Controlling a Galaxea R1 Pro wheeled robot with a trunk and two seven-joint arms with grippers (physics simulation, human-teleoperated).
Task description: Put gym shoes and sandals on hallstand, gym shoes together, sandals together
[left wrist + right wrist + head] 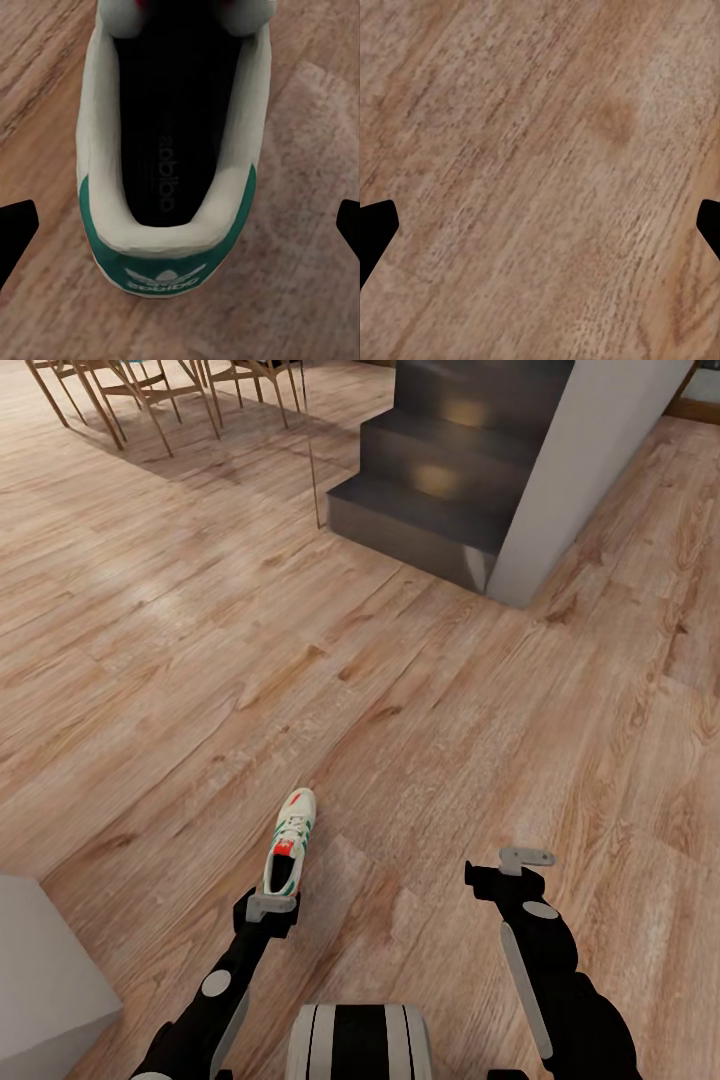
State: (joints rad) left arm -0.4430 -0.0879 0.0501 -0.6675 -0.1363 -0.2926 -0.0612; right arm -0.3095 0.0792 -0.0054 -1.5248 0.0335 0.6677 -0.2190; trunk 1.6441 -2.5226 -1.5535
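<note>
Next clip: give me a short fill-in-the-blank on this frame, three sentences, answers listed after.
1. The gym shoe lies on the wood floor just ahead of the ____ gripper.
2. In the left wrist view, the shoe's heel tab is coloured ____.
3. The right gripper hangs over bare floor, its jaws holding ____.

Missing words: left; green; nothing

even soft light, glare on stair steps (440, 480), wrist views blurry.

arms: black, grey discs | claws: black | trunk: white, black-striped
</note>
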